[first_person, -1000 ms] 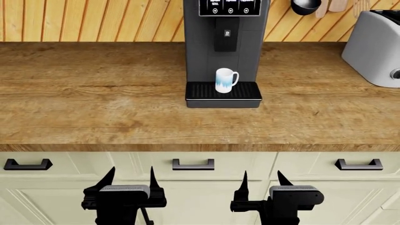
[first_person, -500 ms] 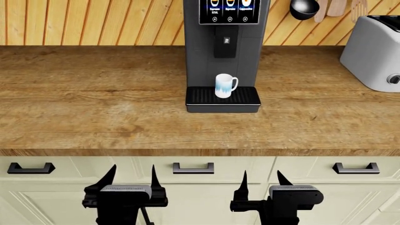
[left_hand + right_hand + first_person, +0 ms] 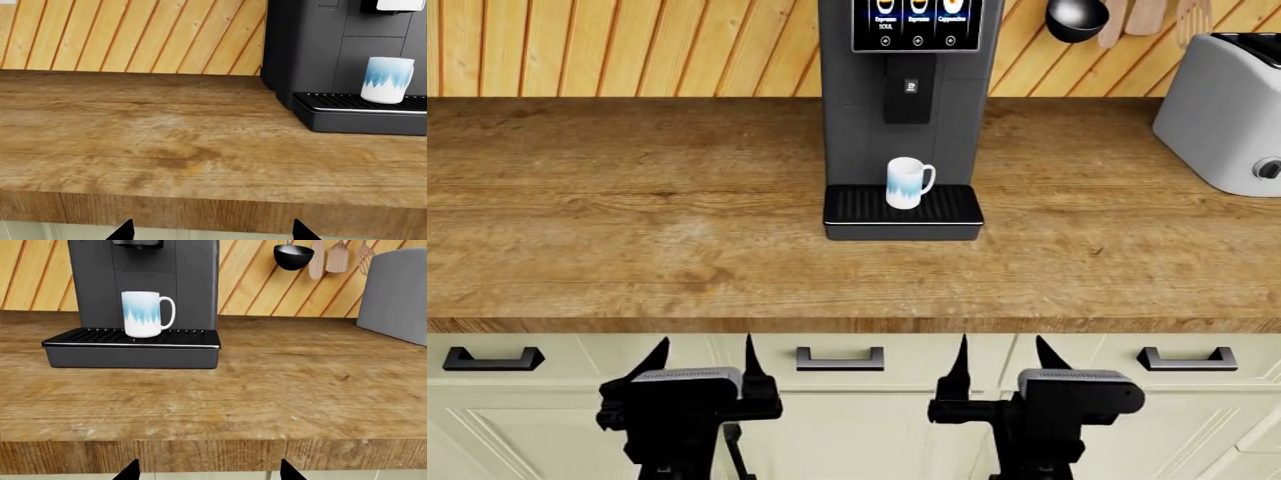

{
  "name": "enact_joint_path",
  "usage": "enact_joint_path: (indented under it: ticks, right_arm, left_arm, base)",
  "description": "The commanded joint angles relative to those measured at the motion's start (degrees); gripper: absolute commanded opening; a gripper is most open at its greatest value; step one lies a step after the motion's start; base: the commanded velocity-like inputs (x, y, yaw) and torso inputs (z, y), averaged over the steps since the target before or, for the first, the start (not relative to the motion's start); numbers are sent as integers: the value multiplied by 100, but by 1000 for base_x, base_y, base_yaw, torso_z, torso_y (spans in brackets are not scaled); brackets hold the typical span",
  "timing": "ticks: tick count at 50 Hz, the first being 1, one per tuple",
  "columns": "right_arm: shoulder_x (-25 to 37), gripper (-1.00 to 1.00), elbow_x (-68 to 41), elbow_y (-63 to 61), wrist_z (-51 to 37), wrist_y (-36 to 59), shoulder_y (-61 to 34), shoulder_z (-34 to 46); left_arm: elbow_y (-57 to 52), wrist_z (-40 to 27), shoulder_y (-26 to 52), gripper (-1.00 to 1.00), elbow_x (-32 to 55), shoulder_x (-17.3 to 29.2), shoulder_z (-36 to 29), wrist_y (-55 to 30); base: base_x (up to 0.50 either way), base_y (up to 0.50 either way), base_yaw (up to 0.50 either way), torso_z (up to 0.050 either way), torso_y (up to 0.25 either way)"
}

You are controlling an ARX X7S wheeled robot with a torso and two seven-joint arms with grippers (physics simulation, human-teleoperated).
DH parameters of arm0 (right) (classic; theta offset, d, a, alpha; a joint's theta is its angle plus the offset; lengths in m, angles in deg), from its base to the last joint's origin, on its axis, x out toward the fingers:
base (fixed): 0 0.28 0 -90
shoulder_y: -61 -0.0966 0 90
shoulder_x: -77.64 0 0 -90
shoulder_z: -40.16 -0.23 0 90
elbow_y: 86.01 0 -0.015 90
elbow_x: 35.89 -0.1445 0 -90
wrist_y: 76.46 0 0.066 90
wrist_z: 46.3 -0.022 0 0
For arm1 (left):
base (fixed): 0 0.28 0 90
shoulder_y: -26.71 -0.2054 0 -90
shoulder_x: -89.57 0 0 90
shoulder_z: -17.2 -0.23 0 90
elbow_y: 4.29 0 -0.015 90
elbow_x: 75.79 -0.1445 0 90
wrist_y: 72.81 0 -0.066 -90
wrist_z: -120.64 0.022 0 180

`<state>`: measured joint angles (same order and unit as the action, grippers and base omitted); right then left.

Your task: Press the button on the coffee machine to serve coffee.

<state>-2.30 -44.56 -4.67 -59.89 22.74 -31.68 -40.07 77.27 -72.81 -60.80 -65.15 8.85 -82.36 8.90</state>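
Note:
The coffee machine (image 3: 857, 110) is a tall dark grey box at the back middle of the wooden counter. Its black screen (image 3: 918, 25) shows three drink pictures with small round buttons beneath. A white and blue mug (image 3: 906, 183) stands on the black ridged drip tray (image 3: 954, 205) under the spout block (image 3: 908, 88). The machine also shows in the left wrist view (image 3: 303, 50) and the right wrist view (image 3: 193, 280). My left gripper (image 3: 702, 362) and right gripper (image 3: 1004, 360) are both open and empty, low in front of the cabinet drawers, well short of the machine.
A white toaster (image 3: 1225, 110) stands at the counter's back right. A black ladle (image 3: 1076, 15) and wooden utensils hang on the plank wall. Cream drawers with black handles (image 3: 839, 357) run below the counter's front edge (image 3: 827, 325).
The view tilted up earlier, bringing more of the screen into sight. Since half a second ago both grippers have risen slightly; the right one shifted a little right.

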Motion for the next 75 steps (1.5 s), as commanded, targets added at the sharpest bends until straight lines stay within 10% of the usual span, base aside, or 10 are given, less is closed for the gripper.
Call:
enact_joint_path:
  ticks: [1,16,60,75]
  right_arm:
    - [284,100,-382,-1619,-183,1831,-511,-173]
    - [805,100,-1076,-2411,-144,3711,-1998,-719]
    - [1149,100,-1068,-2727,-175,3634,-1504,-821]
    - [845,100,-1858,-3543,-323,5218,-2370,-491]
  left_arm:
    - [-1300,-260,537,100,455,142,136,-1625]
    - [-1628,-283,2264,100,905,335,219,-3124]
    - [-1514,-371,1954,100,834,559,206,-2823]
    - [-1460,-363,1909,100,873,612,219,-2758]
  base:
    - [0,0,0,0,0]
    - [0,0,0,0,0]
    - [322,18,0,0,0]
    - [12,0,0,0,0]
